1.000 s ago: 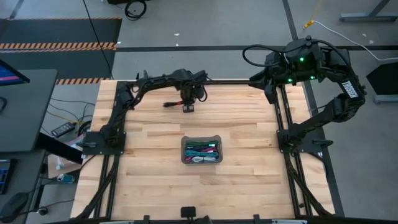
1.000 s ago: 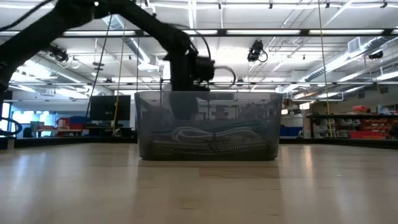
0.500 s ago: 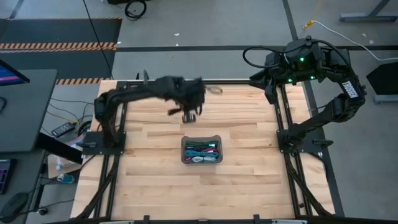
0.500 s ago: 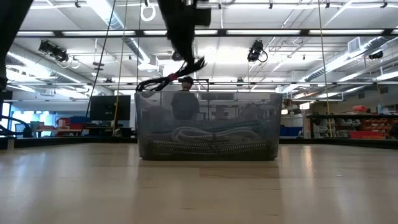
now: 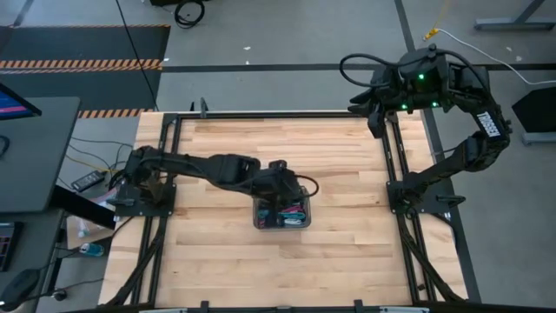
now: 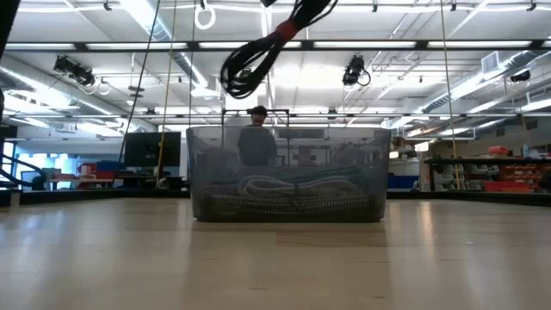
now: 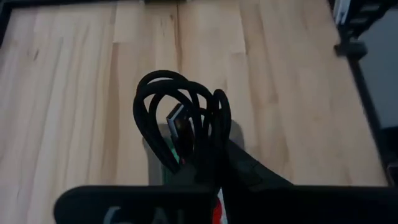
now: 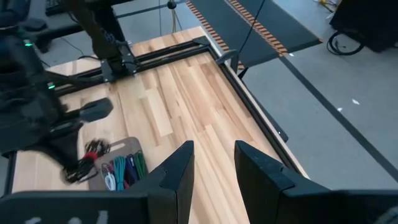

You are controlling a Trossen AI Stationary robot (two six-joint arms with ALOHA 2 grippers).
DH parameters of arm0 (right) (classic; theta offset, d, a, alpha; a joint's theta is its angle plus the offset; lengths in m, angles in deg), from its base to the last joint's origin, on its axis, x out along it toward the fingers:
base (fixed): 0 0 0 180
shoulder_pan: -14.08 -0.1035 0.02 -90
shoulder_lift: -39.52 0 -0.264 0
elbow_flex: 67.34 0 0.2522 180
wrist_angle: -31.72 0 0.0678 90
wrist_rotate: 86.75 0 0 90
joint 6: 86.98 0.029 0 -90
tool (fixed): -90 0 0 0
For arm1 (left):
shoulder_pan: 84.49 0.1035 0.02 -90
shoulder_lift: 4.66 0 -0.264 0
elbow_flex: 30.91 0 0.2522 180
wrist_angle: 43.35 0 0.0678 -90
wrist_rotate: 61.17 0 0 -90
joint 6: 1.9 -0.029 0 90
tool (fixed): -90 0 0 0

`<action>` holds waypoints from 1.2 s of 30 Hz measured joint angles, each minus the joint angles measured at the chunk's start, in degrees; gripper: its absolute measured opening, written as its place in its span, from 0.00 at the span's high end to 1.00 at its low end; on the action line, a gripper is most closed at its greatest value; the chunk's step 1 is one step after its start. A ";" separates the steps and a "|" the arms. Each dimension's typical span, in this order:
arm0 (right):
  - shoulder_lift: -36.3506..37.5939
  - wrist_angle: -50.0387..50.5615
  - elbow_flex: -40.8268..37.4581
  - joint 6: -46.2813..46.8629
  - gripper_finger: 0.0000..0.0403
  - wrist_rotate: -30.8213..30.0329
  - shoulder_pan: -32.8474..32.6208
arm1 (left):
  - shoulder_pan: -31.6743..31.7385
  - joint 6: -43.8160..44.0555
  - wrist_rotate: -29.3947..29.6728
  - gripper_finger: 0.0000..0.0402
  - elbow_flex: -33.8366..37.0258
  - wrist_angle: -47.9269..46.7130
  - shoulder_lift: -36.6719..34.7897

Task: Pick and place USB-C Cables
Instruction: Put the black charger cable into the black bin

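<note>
A coiled black-red USB-C cable (image 7: 180, 127) is gripped in the left end effector (image 5: 280, 176) and hangs in loose loops below it, above the translucent grey tray (image 6: 287, 175); in the low view the coil (image 6: 263, 47) is seen well above the tray's rim. Several more cables (image 5: 283, 213), green, teal, red and white among them, lie inside the tray directly beneath the end effector.

The likely risk is judged to be a snag: if the coil is let go off centre, a loop could be draped over the tray wall and left half outside, or be caught on a finger and dragged back out. The tray looks light and could be nudged across the tabletop (image 5: 347, 174) if the end effector is lowered onto its rim.

Nothing else is seen standing between the end effector and the tray. The right end effector (image 8: 211, 163) is held parted and empty, parked far off at the tabletop's corner. A person (image 6: 256, 138) is seen in the room behind the tray.
</note>
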 joint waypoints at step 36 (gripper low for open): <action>0.00 -0.31 0.00 0.24 0.70 1.56 0.18 | 0.30 1.85 -4.22 0.78 0.17 -0.68 11.21</action>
